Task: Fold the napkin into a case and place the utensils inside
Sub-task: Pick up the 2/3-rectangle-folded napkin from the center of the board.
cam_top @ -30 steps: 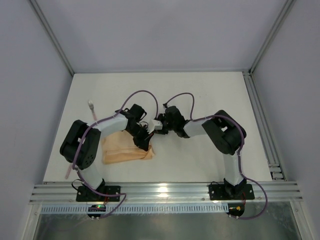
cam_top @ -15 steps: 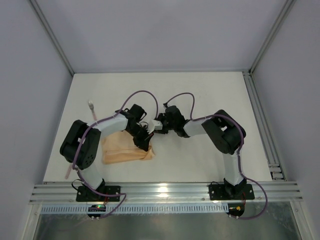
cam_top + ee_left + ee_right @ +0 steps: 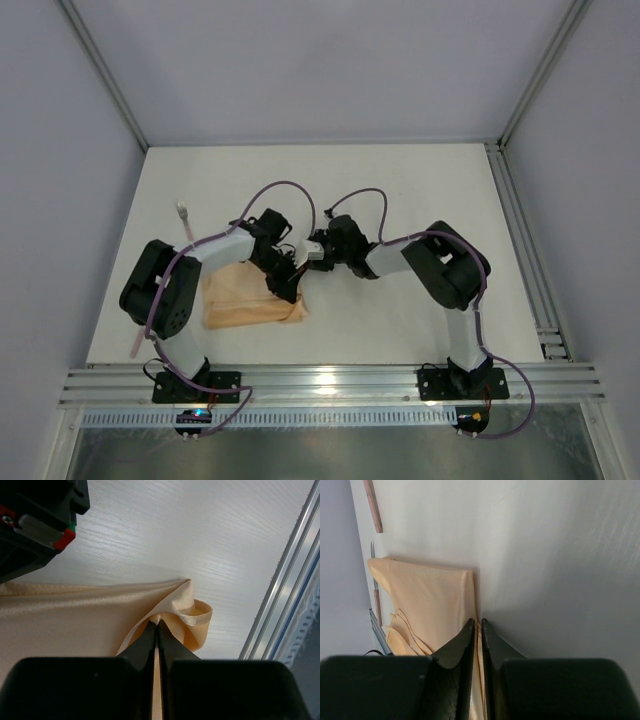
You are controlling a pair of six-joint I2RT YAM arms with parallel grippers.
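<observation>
Plain peach-orange napkin, white wood-grain table

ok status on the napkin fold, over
Left gripper shut on napkin corner. Right gripper nearly closed at napkin edge, grip unclear. Utensil lies outside the napkin. Nothing blocking.

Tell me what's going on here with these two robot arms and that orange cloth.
The napkin lies folded near the front left of the table. The left gripper is shut on one bunched corner of it. The right gripper sits at the napkin's edge with its jaws almost together. Whether it actually grips the cloth is unclear. The utensils lie on the table outside the cloth, so nothing has been put inside yet.
</observation>
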